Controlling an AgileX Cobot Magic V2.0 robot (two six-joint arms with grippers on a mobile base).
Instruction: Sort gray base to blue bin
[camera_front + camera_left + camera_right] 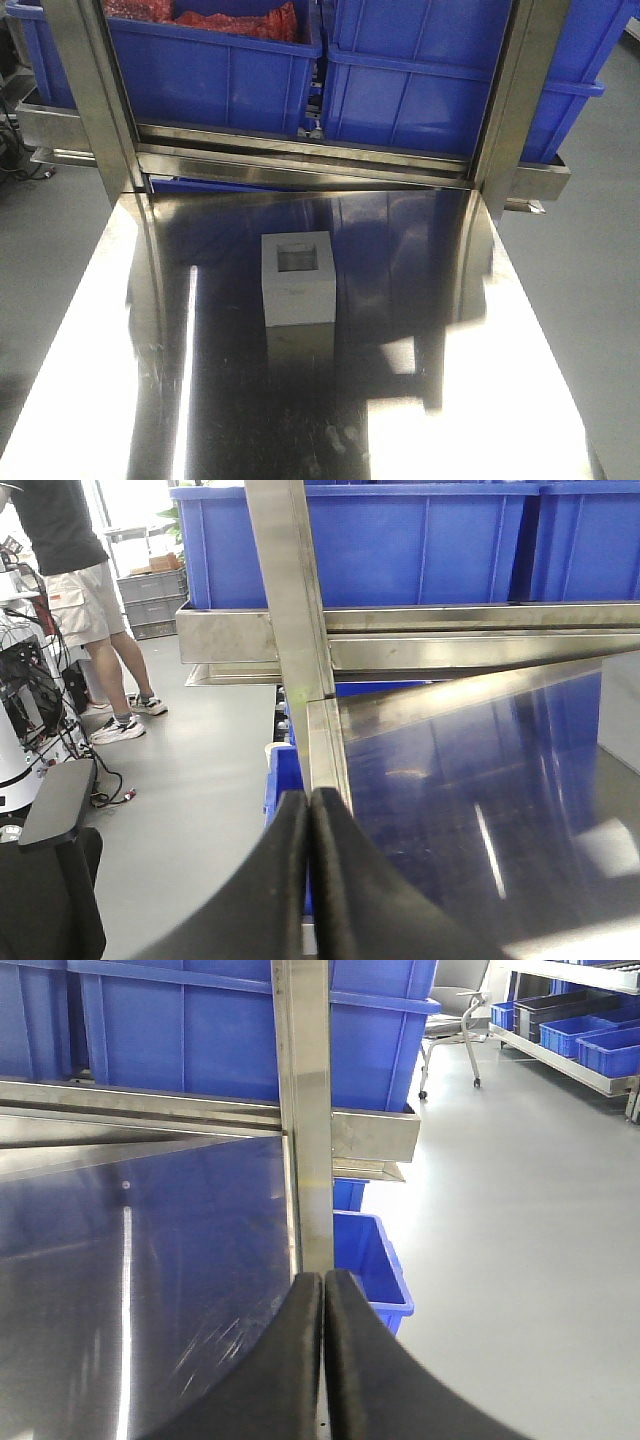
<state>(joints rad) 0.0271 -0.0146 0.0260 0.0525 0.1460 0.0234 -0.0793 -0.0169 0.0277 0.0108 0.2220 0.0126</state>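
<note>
Polished steel table (480,400) carries the gray base (298,280), recess up. Behind, one blue bin (215,80) holds red material (240,20). Left gripper (310,820) and right gripper (322,1300) are pinched together, empty.

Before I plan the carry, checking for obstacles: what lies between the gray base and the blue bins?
Front view: only bare steel tabletop beyond the gray base, then the steel shelf rail before the blue bins.

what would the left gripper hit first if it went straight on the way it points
Likely the steel upright: the shut left gripper lines up with it. Depth is unclear, so it could slip past.
</note>
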